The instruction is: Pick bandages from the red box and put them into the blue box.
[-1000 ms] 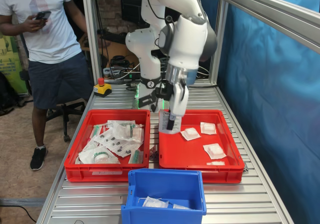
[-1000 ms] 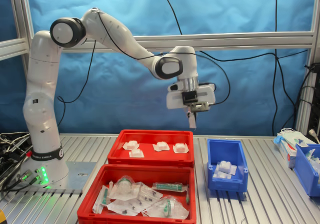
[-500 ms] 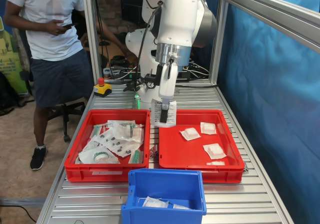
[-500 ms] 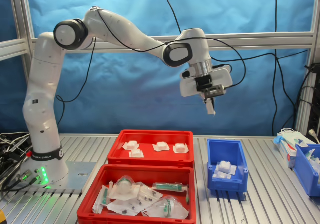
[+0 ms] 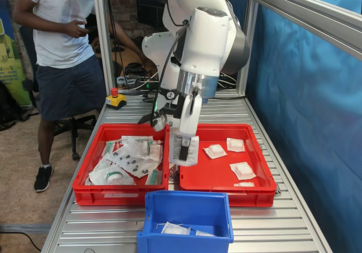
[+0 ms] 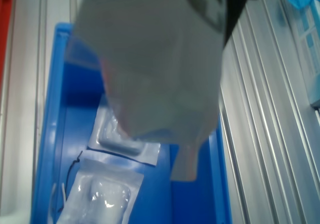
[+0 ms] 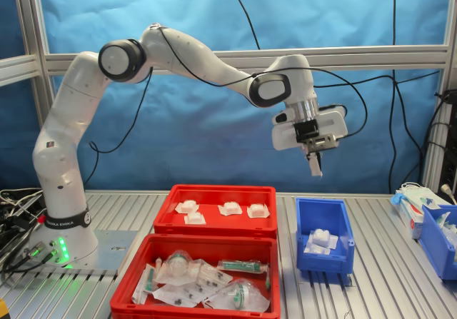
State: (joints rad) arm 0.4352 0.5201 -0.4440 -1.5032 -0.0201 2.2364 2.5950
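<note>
We see the gripper (image 7: pixel 315 163) clamped on one bandage (image 5: pixel 184 149), a flat white sealed pouch hanging edge-down, high above the blue box (image 7: pixel 342 226). In the wrist view the pouch (image 6: pixel 150 63) looms blurred and matte over the glossy blue bin (image 6: pixel 47 134), where crinkly clear-faced pouches (image 6: pixel 100 196) lie. Farther out, the shallow red box (image 7: pixel 214 223) holds four white squares (image 7: pixel 231 208); its twin crate (image 7: pixel 143 262) is heaped with clear packets.

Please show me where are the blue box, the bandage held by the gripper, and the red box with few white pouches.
blue box (image 7: pixel 324 214): second exterior view, on its far rim.
held bandage (image 7: pixel 315 165): second exterior view, on the pouch hanging below the gripper.
red box (image 7: pixel 214 224): second exterior view, on its near wall.
</note>
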